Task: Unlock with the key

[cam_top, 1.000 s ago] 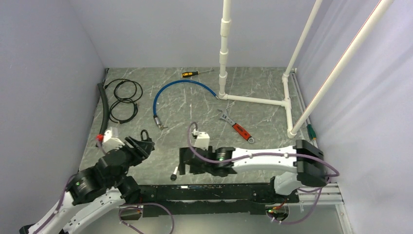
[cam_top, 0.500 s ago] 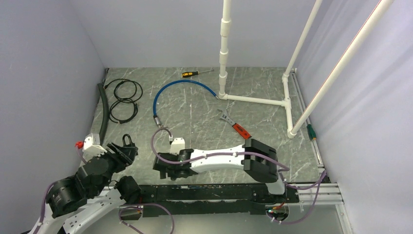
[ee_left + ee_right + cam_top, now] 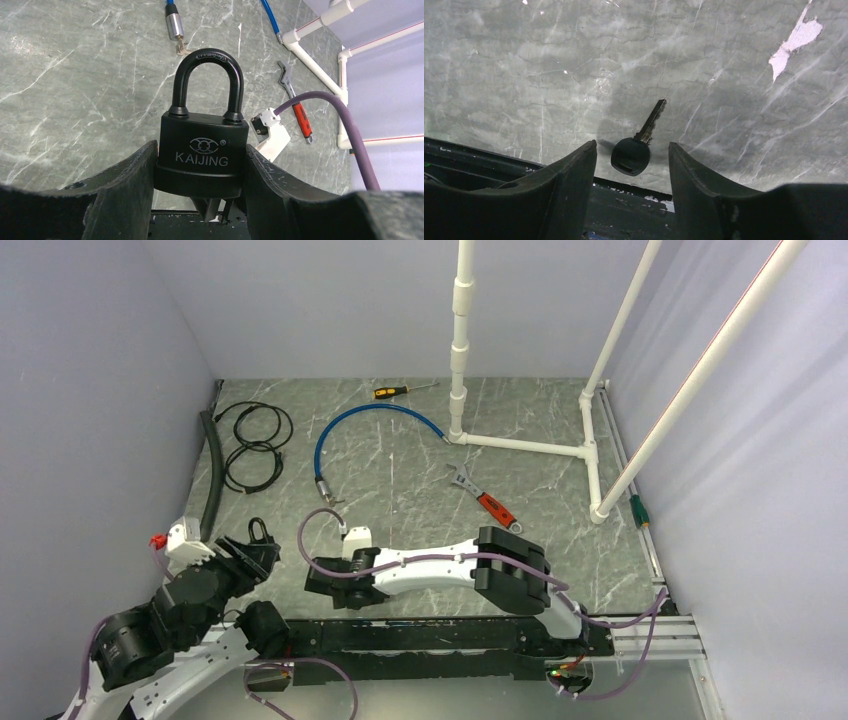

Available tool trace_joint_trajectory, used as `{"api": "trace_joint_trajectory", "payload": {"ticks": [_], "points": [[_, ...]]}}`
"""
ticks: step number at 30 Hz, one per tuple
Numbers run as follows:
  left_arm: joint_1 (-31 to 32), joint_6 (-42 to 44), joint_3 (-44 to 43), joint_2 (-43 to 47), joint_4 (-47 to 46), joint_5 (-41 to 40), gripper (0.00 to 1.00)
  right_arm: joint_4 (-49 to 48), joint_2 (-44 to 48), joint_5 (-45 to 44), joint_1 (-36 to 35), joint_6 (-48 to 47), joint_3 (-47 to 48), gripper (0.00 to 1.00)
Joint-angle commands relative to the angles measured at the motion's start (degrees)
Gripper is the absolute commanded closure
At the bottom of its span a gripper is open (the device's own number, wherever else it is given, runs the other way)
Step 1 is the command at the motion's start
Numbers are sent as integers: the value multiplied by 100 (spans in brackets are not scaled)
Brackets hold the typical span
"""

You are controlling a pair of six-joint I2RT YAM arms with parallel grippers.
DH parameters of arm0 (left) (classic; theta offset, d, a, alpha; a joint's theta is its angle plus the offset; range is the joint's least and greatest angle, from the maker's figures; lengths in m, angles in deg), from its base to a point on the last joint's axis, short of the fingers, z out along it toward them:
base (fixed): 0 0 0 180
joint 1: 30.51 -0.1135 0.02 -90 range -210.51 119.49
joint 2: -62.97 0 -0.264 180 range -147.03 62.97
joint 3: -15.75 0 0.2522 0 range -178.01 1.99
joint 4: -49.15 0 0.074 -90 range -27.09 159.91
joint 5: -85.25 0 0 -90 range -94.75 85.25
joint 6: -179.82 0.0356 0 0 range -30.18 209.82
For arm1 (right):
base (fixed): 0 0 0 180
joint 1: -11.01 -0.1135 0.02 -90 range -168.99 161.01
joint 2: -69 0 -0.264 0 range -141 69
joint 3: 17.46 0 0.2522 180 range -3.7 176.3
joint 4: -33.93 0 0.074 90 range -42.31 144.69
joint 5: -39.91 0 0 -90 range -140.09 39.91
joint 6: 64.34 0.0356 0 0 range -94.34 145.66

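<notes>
A black padlock (image 3: 202, 150) marked KAIJING stands upright with its shackle closed, and my left gripper (image 3: 200, 162) is shut on its body. From above, the padlock (image 3: 258, 532) and the left gripper (image 3: 250, 558) are at the near left of the table. A key (image 3: 631, 155) with a black head lies flat on the marble top beside the black front rail, its blade pointing away. My right gripper (image 3: 631, 147) is open, one jaw on each side of the key's head with a gap on both sides. In the top view the right gripper (image 3: 325, 582) covers the key.
A blue hose (image 3: 375, 425), a screwdriver (image 3: 395, 391), a red-handled wrench (image 3: 485, 500), coiled black cable (image 3: 255, 445) and a black tube (image 3: 212, 465) lie further back. A white pipe frame (image 3: 530, 445) stands at the back right. The black rail (image 3: 430, 632) runs along the near edge.
My right arm has swung left and down over the key, and its jaws have narrowed around the head. My left arm has drawn back to the left with the padlock.
</notes>
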Motion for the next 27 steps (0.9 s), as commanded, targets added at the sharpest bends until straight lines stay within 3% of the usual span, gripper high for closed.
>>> {"api": "trace_joint_trajectory", "payload": {"ticks": [1,5,10,21,27], "points": [[74,-188,-49,128,-289,-311,100,160,-169,120,-18,-153,84,48],[117,-237,-14,107,-277,-355,100,216,-97,-15,-11,-444,-169,70],[126,-269,-17,-10,-261,-332,100,728,103,-663,-3,-664,-567,82],[126,-397,626,-391,-895,60,100,-173,2008,-1430,-7,-2023,-2873,79],[126,-636,1513,-993,-2031,515,99,-253,2492,-1449,15,-2002,-3339,60]]}}
